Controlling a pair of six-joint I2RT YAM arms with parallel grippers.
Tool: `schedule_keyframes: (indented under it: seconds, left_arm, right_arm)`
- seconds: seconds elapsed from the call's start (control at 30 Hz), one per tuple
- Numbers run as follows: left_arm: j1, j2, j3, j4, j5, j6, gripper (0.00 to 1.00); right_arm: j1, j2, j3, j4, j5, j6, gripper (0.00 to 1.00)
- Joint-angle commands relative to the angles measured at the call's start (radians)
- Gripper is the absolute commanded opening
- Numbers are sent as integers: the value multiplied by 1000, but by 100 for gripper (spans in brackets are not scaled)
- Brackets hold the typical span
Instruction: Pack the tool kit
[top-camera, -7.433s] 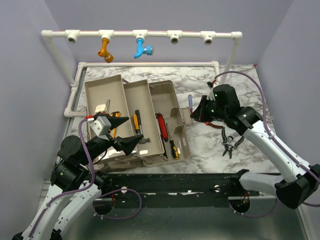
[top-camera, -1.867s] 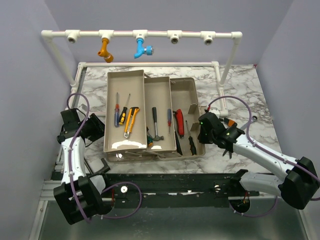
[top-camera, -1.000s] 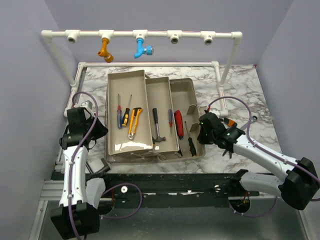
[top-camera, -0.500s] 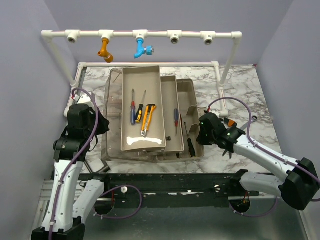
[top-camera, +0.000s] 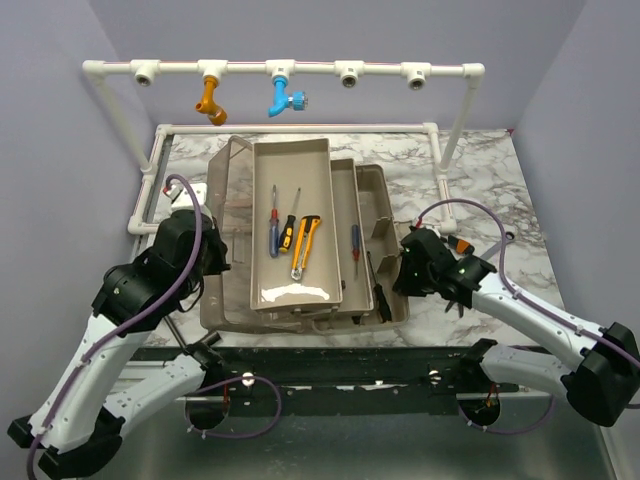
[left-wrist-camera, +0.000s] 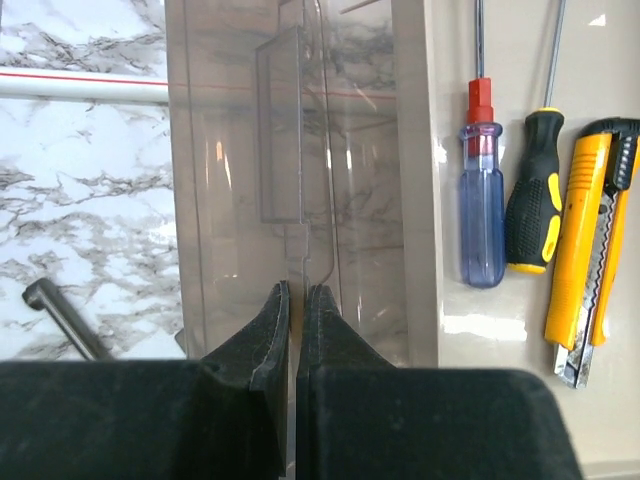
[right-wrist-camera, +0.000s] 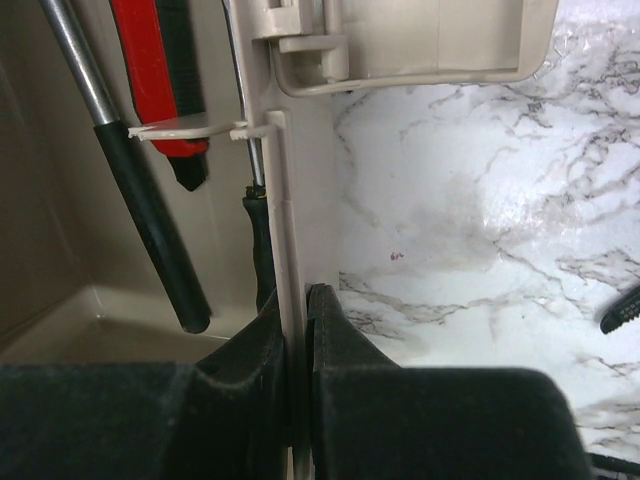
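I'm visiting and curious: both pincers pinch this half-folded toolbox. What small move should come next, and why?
Probably the left pincer should swing the translucent lid rightward over the base. It is shut on the lid's edge, the top tray sits offset left of the base, and the right pincer clamps the base's wall, steadying it.

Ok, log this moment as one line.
left gripper: shut on smoky translucent toolbox lid | right gripper: shut on beige plastic toolbox base wall | beige trays: partly stacked over base
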Motion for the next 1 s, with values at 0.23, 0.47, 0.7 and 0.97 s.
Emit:
schedule_keyframes:
  seconds: [0.23,0.47,0.7,0.97]
  left_arm:
    - [-368,161,234,-48,-175,-184,0]
    - [-477,290,361,-36,-223,-172,0]
    - [-544,553,650,-397,-483,-275,0]
    - [-599,735,859,-536,-601,-217,0]
  right_arm:
    - [26,-28,42,3,-122,65,1]
    - [27,-23,39,14,-116,60,7]
    - [27,-6,140,-121,58,38,49]
    - [28,-67,206,-175,208,62,77]
